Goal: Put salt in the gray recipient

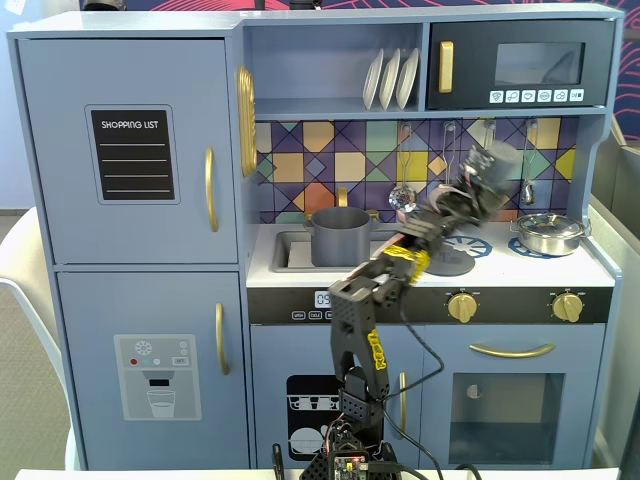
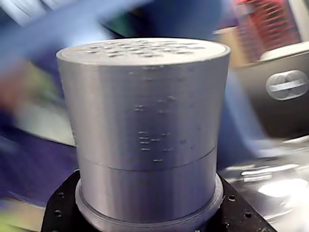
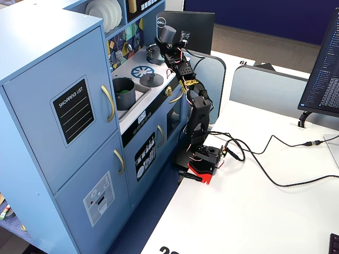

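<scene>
My gripper (image 1: 476,188) is shut on the salt (image 1: 493,162), a gray cylinder that I hold tilted in the air above the stove top, blurred by motion. In the wrist view the salt (image 2: 145,121) fills the frame, its perforated top up, with black gripper parts at its base. The gray recipient (image 1: 341,235) stands in the sink, left of and below the salt in this fixed view. In the other fixed view the salt (image 3: 168,34) is high above the counter and the gray recipient (image 3: 123,93) shows green bits inside.
A flat gray lid with a knob (image 1: 452,263) lies on the left burner under my arm. A shiny steel pan (image 1: 548,233) sits on the right burner. Utensils hang on the tiled back wall (image 1: 330,160). A shelf with plates (image 1: 390,80) is above.
</scene>
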{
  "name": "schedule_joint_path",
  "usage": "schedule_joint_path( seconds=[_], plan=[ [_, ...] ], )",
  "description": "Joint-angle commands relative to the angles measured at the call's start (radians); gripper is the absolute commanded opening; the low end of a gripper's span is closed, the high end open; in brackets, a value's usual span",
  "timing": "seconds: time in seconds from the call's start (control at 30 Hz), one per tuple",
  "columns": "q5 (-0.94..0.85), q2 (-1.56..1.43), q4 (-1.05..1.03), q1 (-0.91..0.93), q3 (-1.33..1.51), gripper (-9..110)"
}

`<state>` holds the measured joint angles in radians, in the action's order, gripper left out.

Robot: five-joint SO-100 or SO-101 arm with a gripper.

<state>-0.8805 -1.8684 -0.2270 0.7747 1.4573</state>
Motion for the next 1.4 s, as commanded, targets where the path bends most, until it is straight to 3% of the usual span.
schedule_joint_path(
  seconds=[0.0, 0.17, 0.27, 0.6, 0.77, 0.97, 1.03, 1.13, 1.23, 1.37],
  plan=[
    [0.434, -0.206, -0.183, -0.156, -0.097, 0],
    [0.951, -0.236, -0.52, -0.373, -0.176, 0],
    [1.203, -0.196, -0.604, -0.48, -0.238, 0],
    [1.732, 0.008, -0.704, -0.718, -0.463, 0],
    [1.858, 0.052, -0.638, -0.772, -0.497, 0],
    [1.884, 0.091, -0.448, -0.811, -0.52, 0],
    [1.882, 0.117, -0.502, -0.81, -0.561, 0],
    [1.907, 0.196, -0.782, -0.799, -0.713, 0],
    [1.914, 0.21, -0.936, -0.795, -0.718, 0],
    [1.907, 0.218, -0.844, -0.81, -0.716, 0]
  ],
)
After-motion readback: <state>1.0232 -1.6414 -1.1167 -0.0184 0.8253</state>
